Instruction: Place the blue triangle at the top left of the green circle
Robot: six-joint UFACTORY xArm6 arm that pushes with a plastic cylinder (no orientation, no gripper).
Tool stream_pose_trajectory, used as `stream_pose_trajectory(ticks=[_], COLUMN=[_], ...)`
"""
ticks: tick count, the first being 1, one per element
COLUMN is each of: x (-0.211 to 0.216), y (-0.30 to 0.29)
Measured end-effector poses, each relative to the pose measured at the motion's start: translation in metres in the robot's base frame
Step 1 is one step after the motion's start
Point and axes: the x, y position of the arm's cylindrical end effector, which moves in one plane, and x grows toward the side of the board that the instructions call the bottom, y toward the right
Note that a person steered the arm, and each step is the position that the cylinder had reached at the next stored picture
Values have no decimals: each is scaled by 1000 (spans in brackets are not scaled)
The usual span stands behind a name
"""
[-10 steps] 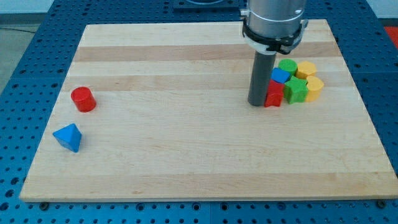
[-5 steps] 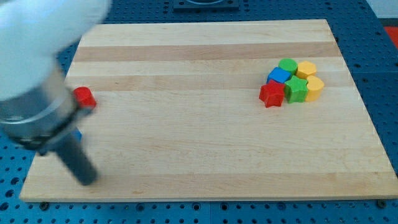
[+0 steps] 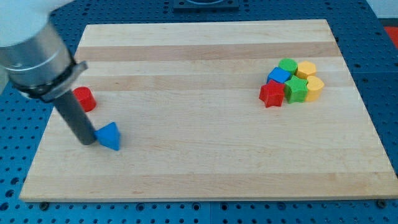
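The blue triangle (image 3: 110,136) lies on the wooden board (image 3: 205,155) at the lower left. My tip (image 3: 86,142) rests against the triangle's left side. The green circle (image 3: 287,65) sits far off at the view's upper right, at the top of a cluster of blocks.
A red cylinder (image 3: 84,99) stands just up and behind the rod at the left. The cluster at the right also holds a blue block (image 3: 279,76), a red star (image 3: 271,94), a green star (image 3: 296,89) and two yellow blocks (image 3: 306,68) (image 3: 314,88).
The rod swept from the cluster at the right over to the left edge, then pushed the blue triangle rightwards from near the board's left edge.
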Motion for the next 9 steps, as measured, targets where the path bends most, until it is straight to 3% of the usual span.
stream_pose_trajectory(ticks=[3,6,9], x=[11,-65,-81], y=[88,155,226])
